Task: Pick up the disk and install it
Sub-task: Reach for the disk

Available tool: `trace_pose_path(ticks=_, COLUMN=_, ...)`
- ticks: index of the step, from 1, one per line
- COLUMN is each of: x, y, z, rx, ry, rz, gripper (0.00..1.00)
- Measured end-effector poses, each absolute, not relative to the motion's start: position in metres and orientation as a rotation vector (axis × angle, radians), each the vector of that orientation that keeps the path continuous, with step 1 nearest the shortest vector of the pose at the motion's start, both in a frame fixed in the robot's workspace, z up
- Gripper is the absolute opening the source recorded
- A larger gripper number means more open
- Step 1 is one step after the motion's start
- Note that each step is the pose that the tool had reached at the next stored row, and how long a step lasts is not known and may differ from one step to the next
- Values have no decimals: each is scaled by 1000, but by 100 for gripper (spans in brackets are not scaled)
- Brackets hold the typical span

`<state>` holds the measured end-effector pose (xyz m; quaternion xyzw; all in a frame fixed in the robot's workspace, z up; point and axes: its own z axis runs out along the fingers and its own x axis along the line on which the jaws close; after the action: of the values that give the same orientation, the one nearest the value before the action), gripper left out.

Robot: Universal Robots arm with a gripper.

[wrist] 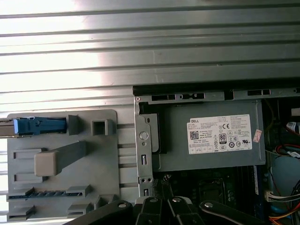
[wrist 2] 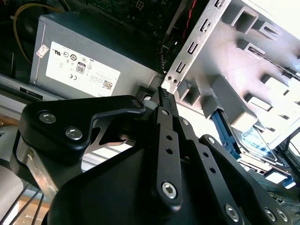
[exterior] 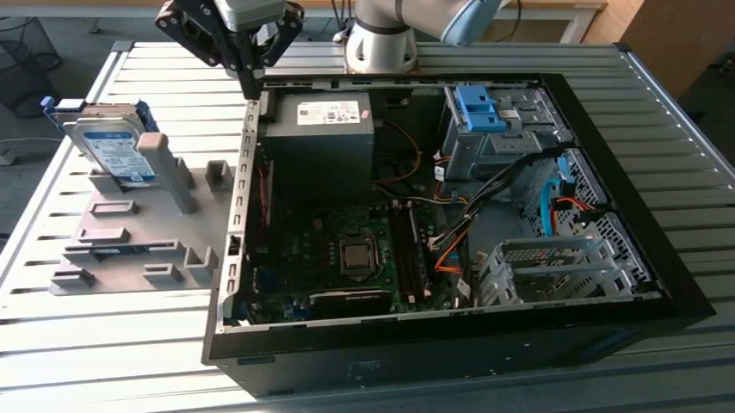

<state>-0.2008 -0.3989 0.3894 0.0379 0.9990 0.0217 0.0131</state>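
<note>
The disk (exterior: 115, 151) stands on edge in a grey holder (exterior: 126, 249) on the exterior view's left, silver with a white-and-blue label and a blue bracket around it. In the first wrist view the disk (wrist: 40, 125) appears edge-on as a blue strip; in the second wrist view the disk (wrist 2: 257, 140) sits behind a grey post. My gripper (exterior: 250, 86) hangs over the far left wall of the open computer case (exterior: 241, 215), right of the disk and apart from it. Its fingers (wrist 2: 164, 122) are pressed together, shut on nothing.
A grey power supply (exterior: 322, 129) with a white sticker fills the case's far left corner. A drive cage with a blue bracket (exterior: 483, 107) sits at the far right, an empty metal cage (exterior: 552, 267) at the near right. Cables and the motherboard (exterior: 344, 258) lie between.
</note>
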Motion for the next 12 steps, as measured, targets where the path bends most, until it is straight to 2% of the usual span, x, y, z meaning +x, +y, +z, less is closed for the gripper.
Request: trace_pose_path(ticks=12, x=-203, y=-399, z=389, rx=118, ry=3112, rz=68, gripper=11)
